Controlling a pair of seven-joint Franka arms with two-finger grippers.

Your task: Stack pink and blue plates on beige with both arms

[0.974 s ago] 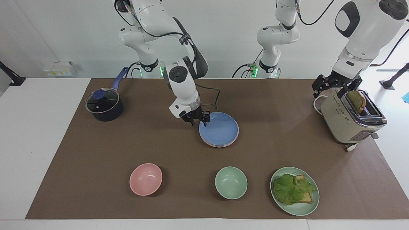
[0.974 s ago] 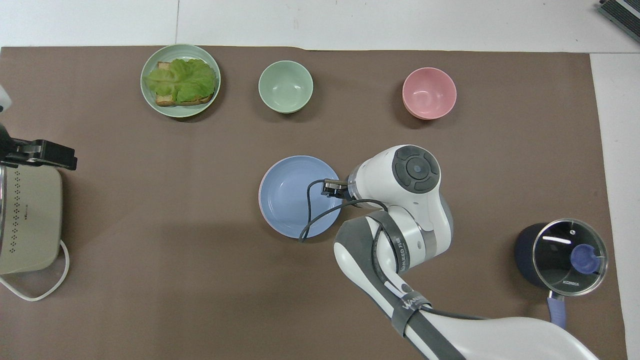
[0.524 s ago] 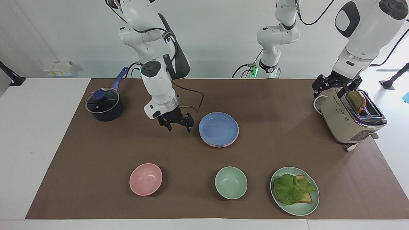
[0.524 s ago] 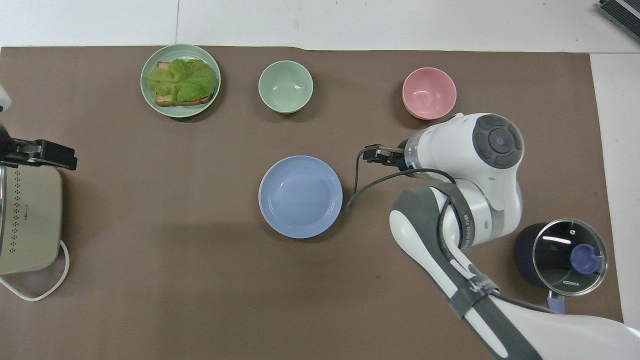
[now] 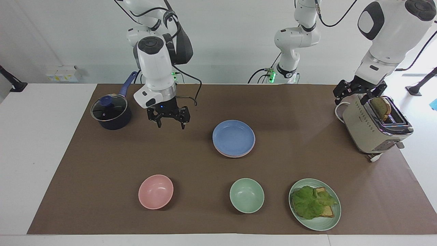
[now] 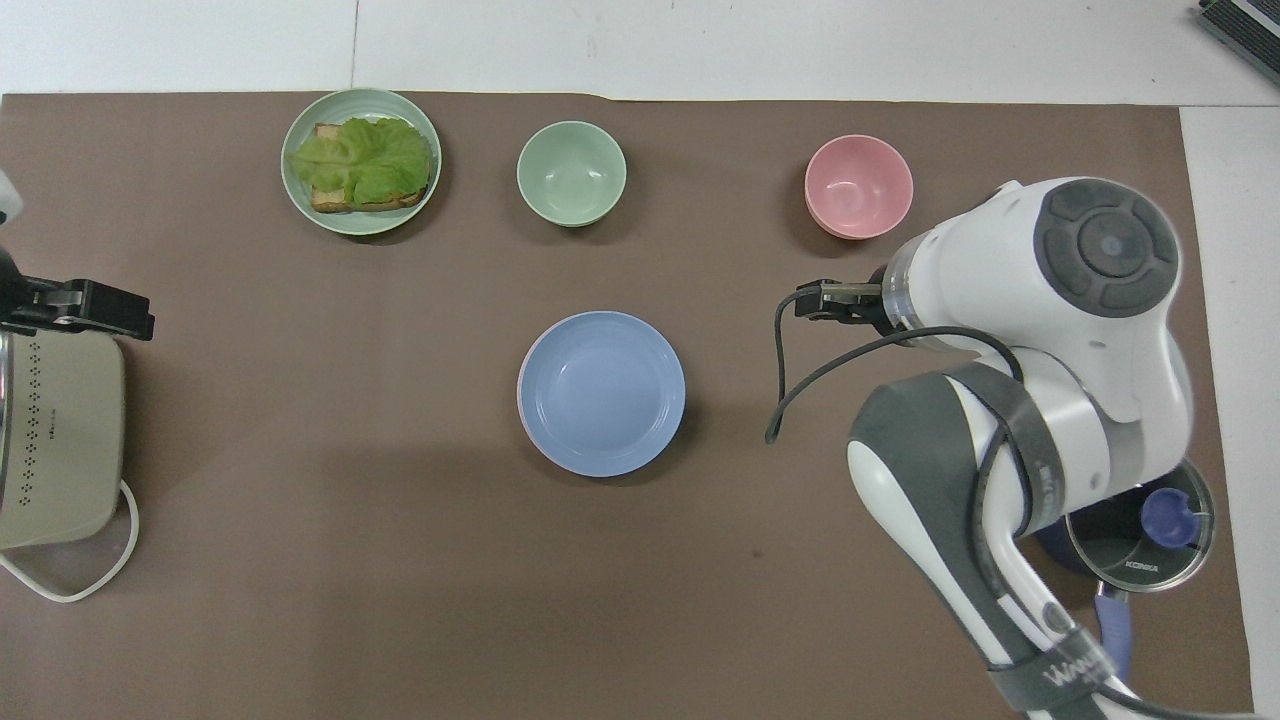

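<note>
Plates sit stacked mid-mat: the blue plate (image 5: 234, 137) lies on top, with the pink plate (image 5: 235, 154) showing only as a thin rim beneath it, and any beige plate under them cannot be made out. Right gripper (image 5: 169, 123) hangs over bare mat between the stack and the saucepan (image 5: 111, 111), jaws spread and empty. Left gripper (image 5: 358, 93) waits over the toaster (image 5: 372, 130), jaws apart, holding nothing.

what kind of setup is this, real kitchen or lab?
Likely a robotics lab staged as a kitchen: two white arms bolted at a table under a brown mat, with props set out: a toaster, a lidded saucepan, stacked plates.
</note>
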